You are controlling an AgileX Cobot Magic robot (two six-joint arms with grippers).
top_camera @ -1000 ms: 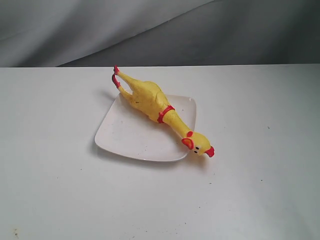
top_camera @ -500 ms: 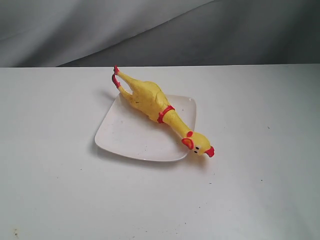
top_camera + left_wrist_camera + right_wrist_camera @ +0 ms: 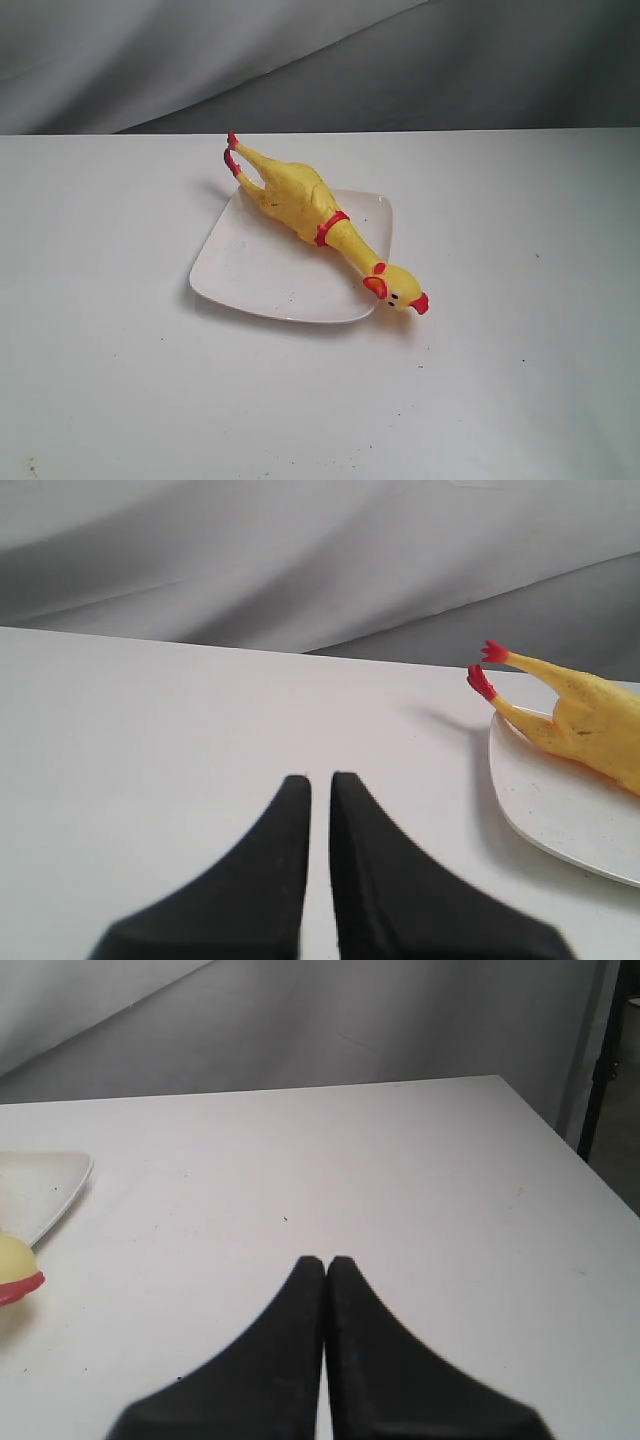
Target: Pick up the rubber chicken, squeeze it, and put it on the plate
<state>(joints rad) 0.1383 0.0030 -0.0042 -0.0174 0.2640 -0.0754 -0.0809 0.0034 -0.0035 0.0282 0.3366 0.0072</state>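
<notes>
Only the left gripper has moved in the last second, dipping a little. The rubber chicken lies diagonally across the white plate, red feet poking past the far corner and its head hanging over the near right edge above the table. Neither arm shows in the exterior view. Left gripper hovers over bare tabletop beside the plate, fingers nearly together, just a thin slit, holding nothing. Right gripper is pressed fully closed, also empty.
</notes>
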